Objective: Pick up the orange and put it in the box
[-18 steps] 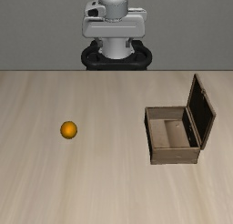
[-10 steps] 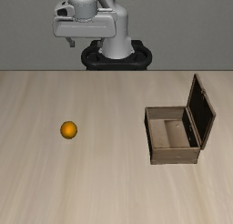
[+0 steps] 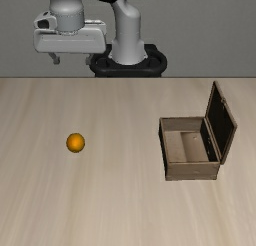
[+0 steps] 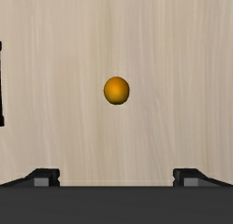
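Gripper (image 3: pixel 55 58): fingers spread wide, empty, high above the far edge of the surface (image 3: pixel 120 205).
Orange (image 3: pixel 76 143): resting toward the exterior view's left edge; below and forward of the fingers, centred between them (image 4: pixel 116 90).
Orange shape: small smooth sphere, no long axis.
Box (image 3: pixel 192 172): dark wood, lid raised, near the right edge, well apart.
Surface texture: pale wood grain.

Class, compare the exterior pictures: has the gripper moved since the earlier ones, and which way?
Yes. Against the fixed robot base, the gripper has swung toward the exterior view's left, to the orange side.
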Motion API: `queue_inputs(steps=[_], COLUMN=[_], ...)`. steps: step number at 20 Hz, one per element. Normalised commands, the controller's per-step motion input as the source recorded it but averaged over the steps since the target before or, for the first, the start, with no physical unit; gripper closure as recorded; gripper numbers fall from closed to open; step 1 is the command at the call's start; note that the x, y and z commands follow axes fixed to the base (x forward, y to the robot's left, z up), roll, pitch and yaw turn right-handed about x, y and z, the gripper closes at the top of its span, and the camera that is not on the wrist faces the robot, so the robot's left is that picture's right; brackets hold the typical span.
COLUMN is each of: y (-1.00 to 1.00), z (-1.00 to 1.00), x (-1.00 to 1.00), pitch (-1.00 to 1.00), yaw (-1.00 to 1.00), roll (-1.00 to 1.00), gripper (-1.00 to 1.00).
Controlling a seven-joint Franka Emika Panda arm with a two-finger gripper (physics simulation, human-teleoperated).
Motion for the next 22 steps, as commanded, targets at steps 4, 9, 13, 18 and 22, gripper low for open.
queue_inputs(steps=[4, 9, 13, 18, 22], y=[0.00, 0.00, 0.00, 0.00, 0.00], z=[0.00, -0.40, -1.00, -1.00, -1.00], x=[1.00, 0.20, 0.00, 0.00, 0.00], pitch=[0.00, 0.00, 0.00, 0.00, 0.00], yaw=[0.00, 0.00, 0.00, 0.00, 0.00], roll=[0.00, 0.00, 0.00, 0.00, 0.00], gripper=[-1.00, -1.00, -1.00, -1.00, -1.00])
